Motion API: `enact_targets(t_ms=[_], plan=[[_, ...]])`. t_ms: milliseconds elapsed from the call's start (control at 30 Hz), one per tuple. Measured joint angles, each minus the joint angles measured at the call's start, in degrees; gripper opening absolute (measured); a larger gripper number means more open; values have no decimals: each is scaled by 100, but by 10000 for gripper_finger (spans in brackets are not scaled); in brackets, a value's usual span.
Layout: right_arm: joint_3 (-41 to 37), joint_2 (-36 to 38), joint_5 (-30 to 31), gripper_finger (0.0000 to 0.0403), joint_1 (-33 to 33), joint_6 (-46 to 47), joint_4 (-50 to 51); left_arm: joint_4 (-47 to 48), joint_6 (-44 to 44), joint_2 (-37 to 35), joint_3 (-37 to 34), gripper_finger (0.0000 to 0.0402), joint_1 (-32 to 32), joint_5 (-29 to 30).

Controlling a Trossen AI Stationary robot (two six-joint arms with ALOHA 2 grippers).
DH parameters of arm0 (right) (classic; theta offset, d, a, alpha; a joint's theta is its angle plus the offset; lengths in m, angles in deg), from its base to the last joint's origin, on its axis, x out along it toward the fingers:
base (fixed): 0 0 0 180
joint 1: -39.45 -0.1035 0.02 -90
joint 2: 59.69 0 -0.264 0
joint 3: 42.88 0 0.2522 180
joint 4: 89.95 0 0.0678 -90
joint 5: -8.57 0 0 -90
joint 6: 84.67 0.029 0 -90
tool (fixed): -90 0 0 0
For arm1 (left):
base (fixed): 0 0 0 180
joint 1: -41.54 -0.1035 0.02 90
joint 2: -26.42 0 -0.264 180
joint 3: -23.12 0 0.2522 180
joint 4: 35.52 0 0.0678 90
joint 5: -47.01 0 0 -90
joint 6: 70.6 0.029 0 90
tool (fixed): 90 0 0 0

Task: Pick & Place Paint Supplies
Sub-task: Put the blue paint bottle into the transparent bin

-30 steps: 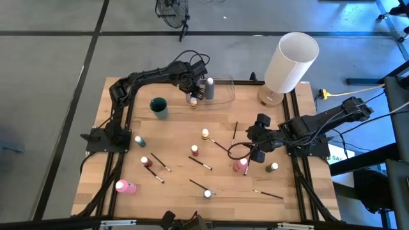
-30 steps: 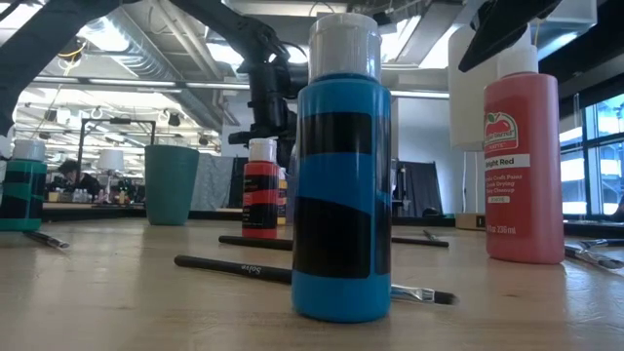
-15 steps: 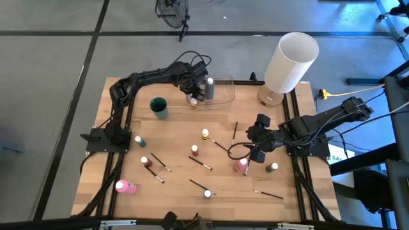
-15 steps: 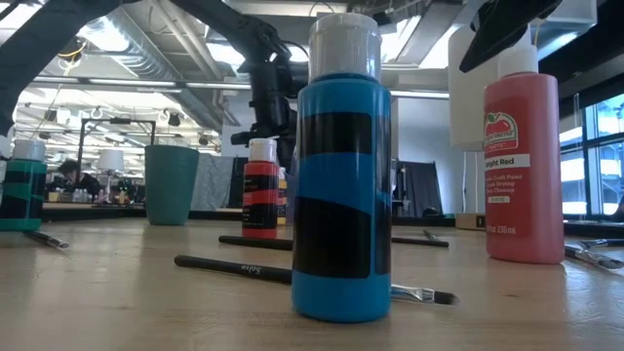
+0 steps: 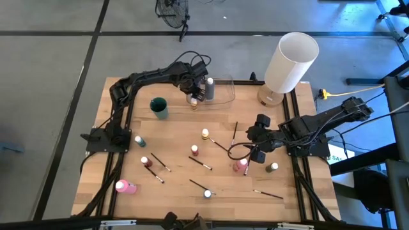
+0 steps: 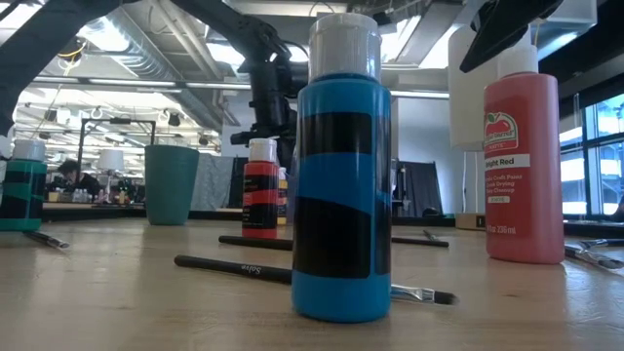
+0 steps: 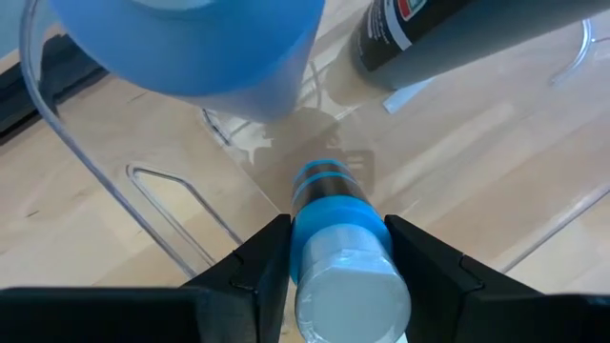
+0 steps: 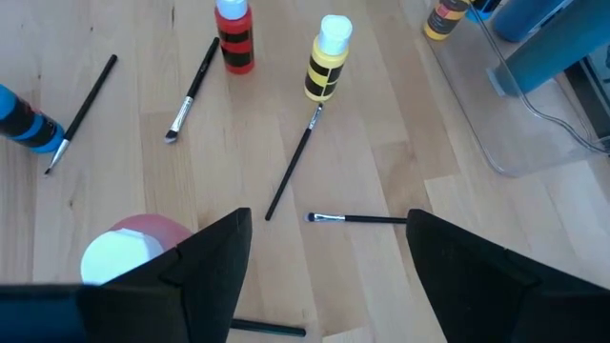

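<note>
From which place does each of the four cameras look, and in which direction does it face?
High view: overhead, facing straight down on the table; both arms show.
Low view: at tabletop height, facing level across; a blue bottle fills the front.
Left wrist view: over the clear container; left gripper holds a blue-banded bottle.
Right wrist view: above the table; open right gripper.
Shared: the yellow bottle.

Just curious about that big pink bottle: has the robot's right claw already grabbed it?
No. The right gripper stands open above the pink bottle, its fingers clear of it.
</note>
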Motion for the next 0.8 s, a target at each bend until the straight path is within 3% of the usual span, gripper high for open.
enact_targets(t_ms=[800], plan=[[0, 0, 13, 284, 0, -44, 2, 6, -137, 204, 9, 146, 98, 134]])
